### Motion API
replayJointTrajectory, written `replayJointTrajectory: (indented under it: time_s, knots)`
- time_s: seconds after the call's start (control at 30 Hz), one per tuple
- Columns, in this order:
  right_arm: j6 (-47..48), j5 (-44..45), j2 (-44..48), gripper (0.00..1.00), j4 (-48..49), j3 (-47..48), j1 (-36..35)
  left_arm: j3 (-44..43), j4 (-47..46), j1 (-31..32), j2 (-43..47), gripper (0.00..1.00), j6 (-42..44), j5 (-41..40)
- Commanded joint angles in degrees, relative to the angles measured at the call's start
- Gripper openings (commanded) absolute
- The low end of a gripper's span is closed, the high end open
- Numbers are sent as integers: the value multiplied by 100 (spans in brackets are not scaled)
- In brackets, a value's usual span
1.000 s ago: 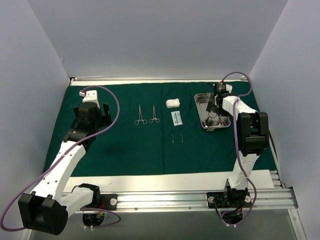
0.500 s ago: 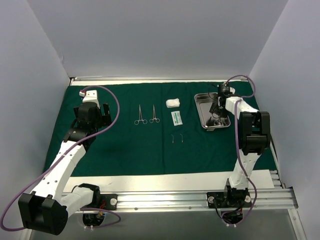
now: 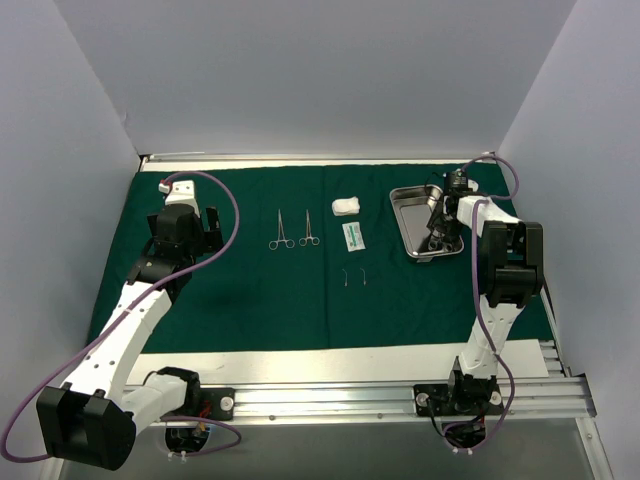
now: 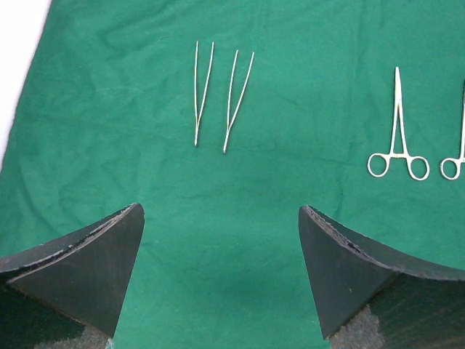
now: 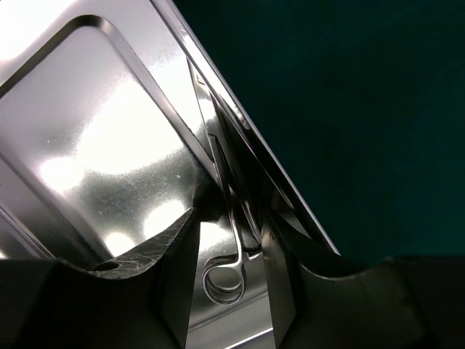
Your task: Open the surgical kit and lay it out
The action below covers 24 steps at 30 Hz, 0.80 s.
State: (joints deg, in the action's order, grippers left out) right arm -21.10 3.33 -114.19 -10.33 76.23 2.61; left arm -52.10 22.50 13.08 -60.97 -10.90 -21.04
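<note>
Tray [image 3: 408, 210]: set at 2 o'clock on the drape [image 3: 250, 300]; one ring-handled instrument [image 5: 237, 247] is seen inside, along the tray wall.
Counts, left to right: two tweezers, two clamps [image 3: 281, 230], one gauze wad [image 3: 346, 205], one packet [image 3: 353, 236], all laid on the drape.
Left gripper [image 4: 220, 211]: spread wide, nothing held; the tweezers are seen at its 12 o'clock, well apart.
Right gripper [image 5: 229, 225]: narrowed about the instrument; whether it is gripped cannot be told.

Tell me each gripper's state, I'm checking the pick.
Left gripper: open, empty.
Right gripper: straddles the scissor-like instrument in the tray; grip cannot be told.
</note>
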Motion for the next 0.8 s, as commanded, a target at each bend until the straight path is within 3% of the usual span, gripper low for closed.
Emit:
replayJointTrajectory:
  time_s: [0.0,0.2,0.53,0.77]
  knots:
    - [27,-87,-121,34,-154,-55,20,-20,-114,19,15,97,26,-32]
    - [89,-272,-217,24,-233,-11,2,-20,-123,19,15,97,17,-14]
    - [396,-122,-262,18,-514,358,-437,-20,-132,28,6,97,35,12]
    - [353,-140,-393,7,-558,665,-683,-20,-123,19,6,97,26,21]
